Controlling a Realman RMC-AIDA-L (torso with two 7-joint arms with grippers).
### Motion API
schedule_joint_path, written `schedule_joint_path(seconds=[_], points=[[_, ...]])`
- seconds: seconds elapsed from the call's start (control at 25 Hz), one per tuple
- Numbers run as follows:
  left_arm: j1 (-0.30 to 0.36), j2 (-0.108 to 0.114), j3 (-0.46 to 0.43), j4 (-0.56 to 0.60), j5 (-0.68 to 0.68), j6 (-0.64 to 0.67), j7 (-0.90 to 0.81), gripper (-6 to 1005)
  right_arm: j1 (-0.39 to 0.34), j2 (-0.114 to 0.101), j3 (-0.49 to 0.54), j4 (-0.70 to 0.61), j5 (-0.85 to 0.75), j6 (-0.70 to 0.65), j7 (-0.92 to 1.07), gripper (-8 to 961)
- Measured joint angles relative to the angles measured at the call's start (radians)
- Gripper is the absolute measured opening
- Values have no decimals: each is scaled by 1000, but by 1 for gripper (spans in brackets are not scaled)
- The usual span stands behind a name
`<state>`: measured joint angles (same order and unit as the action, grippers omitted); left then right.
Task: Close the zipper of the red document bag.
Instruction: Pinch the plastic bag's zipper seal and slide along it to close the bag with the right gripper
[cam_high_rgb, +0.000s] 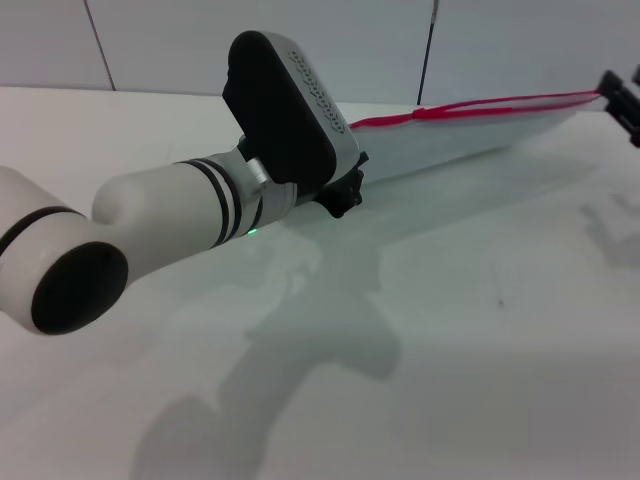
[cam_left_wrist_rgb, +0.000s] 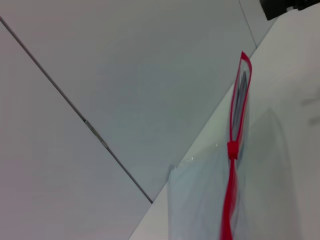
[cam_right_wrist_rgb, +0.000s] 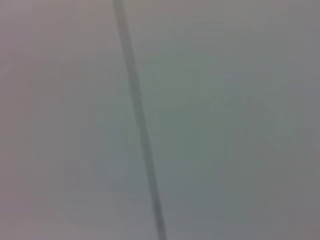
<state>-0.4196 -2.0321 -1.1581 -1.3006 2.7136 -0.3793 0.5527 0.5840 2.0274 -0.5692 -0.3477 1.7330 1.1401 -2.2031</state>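
While the red document bag (cam_high_rgb: 470, 140) is being held tilted above the white table (cam_high_rgb: 450, 330), its far end raised toward the right gripper (cam_high_rgb: 622, 100), the left gripper (cam_high_rgb: 345, 190) is sitting at its near end. The left pincer is clenched, the right one partly open. The zipper (cam_left_wrist_rgb: 231, 200) is gaping beyond its slider (cam_left_wrist_rgb: 232, 150), so closing appears part-done; next, the slider needs drawing toward the far corner.
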Motion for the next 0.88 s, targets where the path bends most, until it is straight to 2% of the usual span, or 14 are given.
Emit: schedule_joint_path(seconds=[0.36, 0.88], points=[[-4, 1, -2, 3, 0, 0, 4, 59, 12, -1, -33, -167, -237, 144, 123, 520], [-11, 1, 6, -3, 18, -5, 6, 58, 81, 0, -228, -256, -267, 114, 171, 518]])
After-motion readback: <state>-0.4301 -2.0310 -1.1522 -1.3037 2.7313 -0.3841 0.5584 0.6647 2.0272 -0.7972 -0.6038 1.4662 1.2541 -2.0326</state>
